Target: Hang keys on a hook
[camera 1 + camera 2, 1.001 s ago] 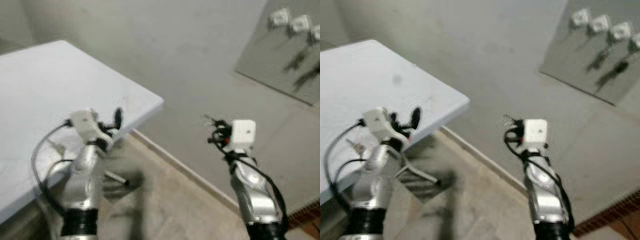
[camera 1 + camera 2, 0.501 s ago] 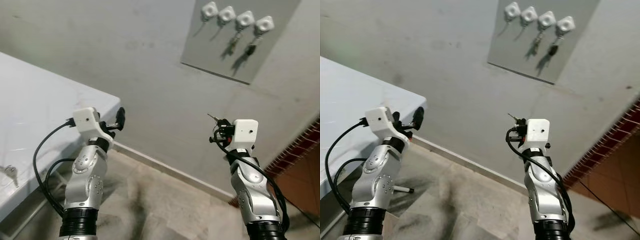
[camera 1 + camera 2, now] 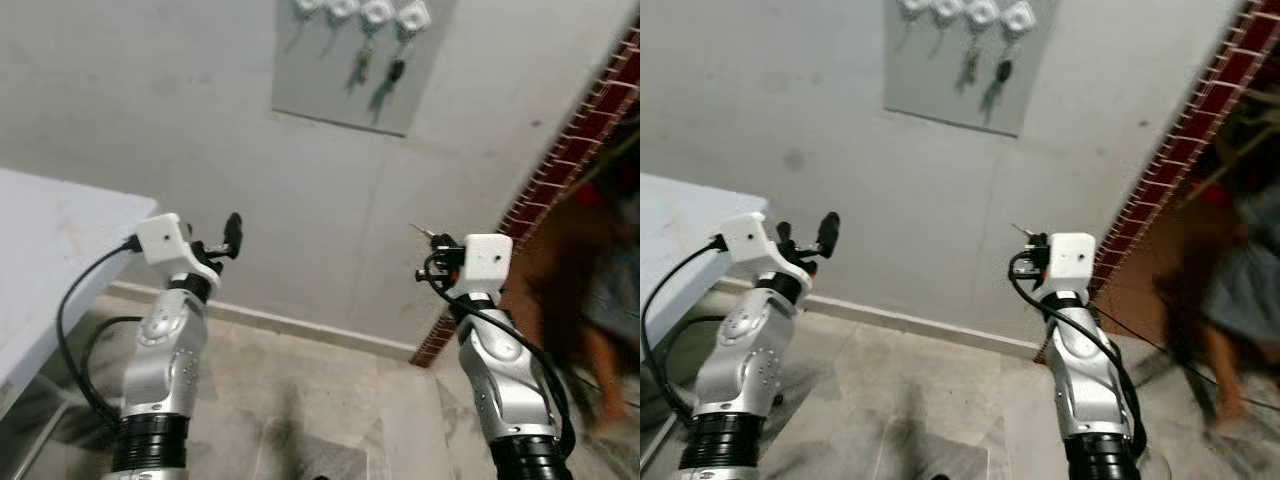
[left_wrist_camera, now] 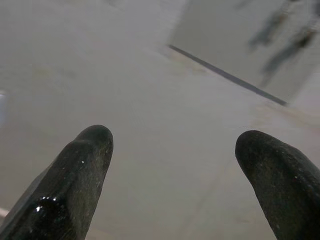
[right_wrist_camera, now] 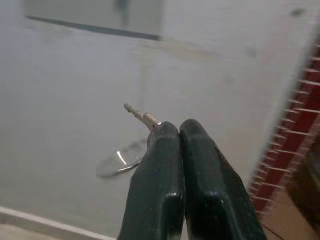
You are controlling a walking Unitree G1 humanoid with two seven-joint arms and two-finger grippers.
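The right gripper [image 5: 172, 131] is pressed tight on a key [image 5: 142, 117], held up in front of the grey wall. The left gripper [image 4: 175, 150] is spread wide and holds nothing. High on the wall, a board [image 3: 350, 70] has white hooks [image 3: 378, 12] with keys hanging

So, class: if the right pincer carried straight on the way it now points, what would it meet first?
Probably the bare grey wall, below the hook panel; the key held in the right pincer would touch first. Depth is unclear.
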